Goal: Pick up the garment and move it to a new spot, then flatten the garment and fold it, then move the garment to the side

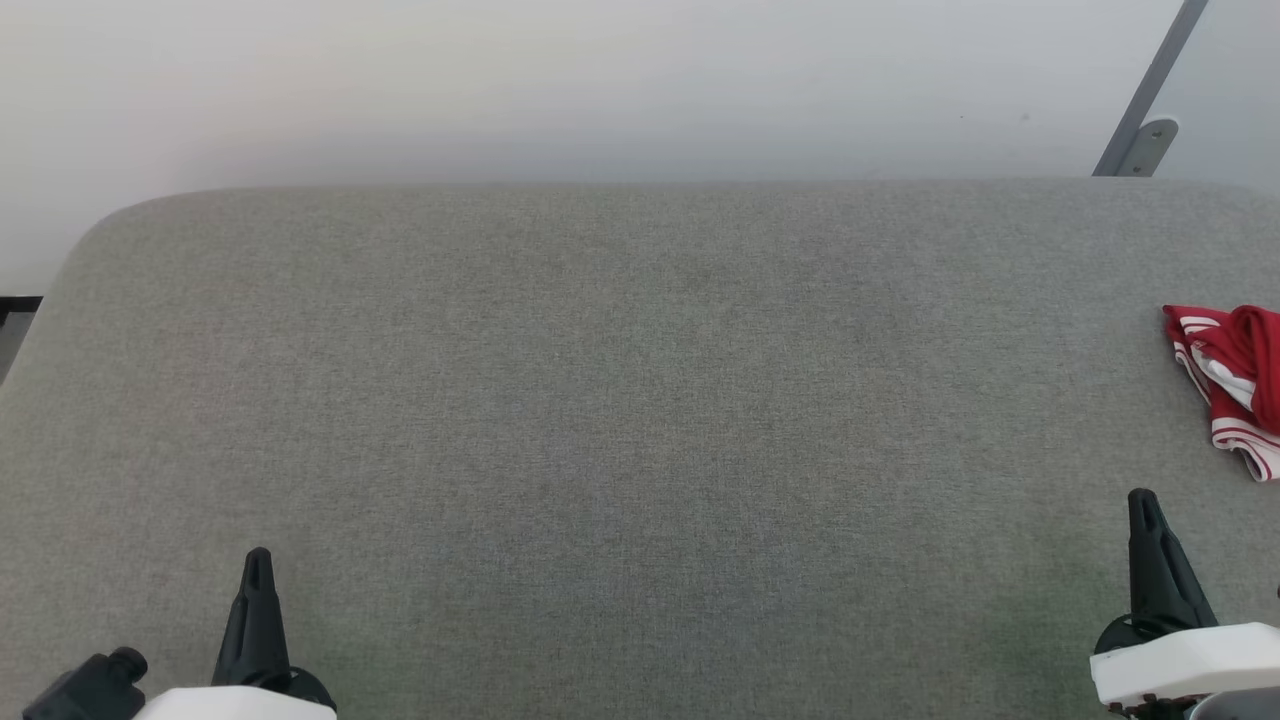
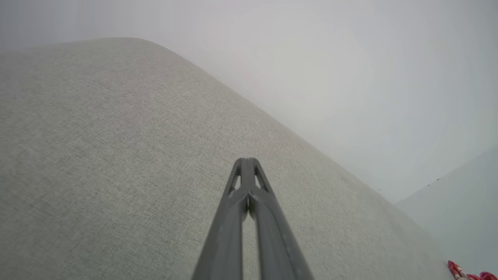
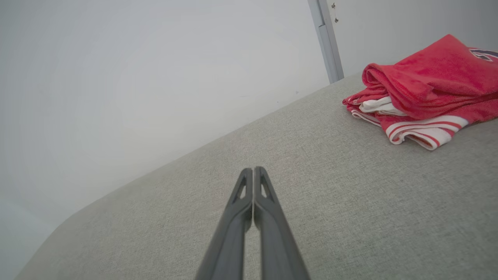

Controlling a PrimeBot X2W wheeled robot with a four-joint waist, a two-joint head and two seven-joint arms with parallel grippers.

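At 3 o'clock in the head view, the garment lies in a heap on the grey padded surface, cut off by the frame edge. Red cloth and red-and-white striped trim are legible.
Left gripper sits at 7 o'clock and right gripper at 5 o'clock, both over bare padding with fingers toward 12. The right gripper is near the garment but apart from it; the left is well apart.

Right wrist view: right gripper fingers pressed together at the tips, nothing between them. Garment at 2 o'clock, resolved here as stacked layers: red on top, white beneath, striped hem lowest, and a scrap of dark lettering at the frame edge. The head view does not give that layering. A grey post stands against the wall behind.

Left wrist view: left gripper clenched, empty. A sliver of garment shows at 5 o'clock, far across the padding.
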